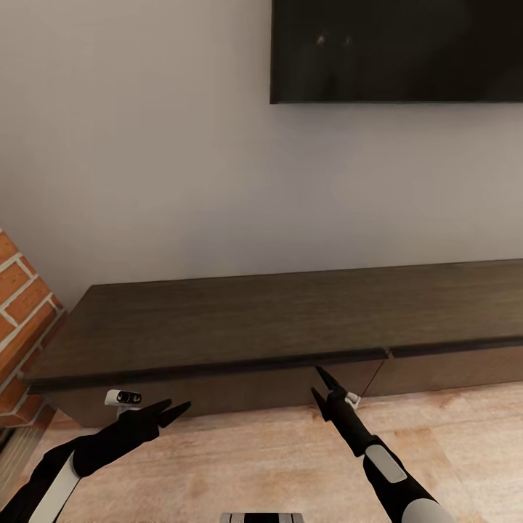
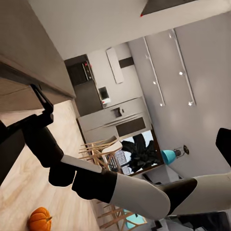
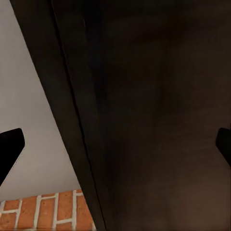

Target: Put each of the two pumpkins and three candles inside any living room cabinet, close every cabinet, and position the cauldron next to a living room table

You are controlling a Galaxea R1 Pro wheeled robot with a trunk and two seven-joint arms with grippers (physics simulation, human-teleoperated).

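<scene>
- Cabinet (image 1: 240, 319): long, low, dark brown, against the wall under a dark screen (image 1: 396, 49); drawer fronts flush and shut.
- Right gripper (image 1: 319, 383): fingers spread apart, empty, tips just before the cabinet's drawer front, below the top edge.
- Left gripper (image 1: 173, 412): fingers parted, empty, low beside the cabinet's left end (near a brick wall (image 1: 25, 305)).
- Pumpkin (image 2: 40, 219): on the wooden floor to the right of the robot, in the left wrist view.

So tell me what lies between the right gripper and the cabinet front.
Nothing: in the head view the open right gripper points at the cabinet drawer front, just under the top's overhang, with only a short bare gap between them.
</scene>
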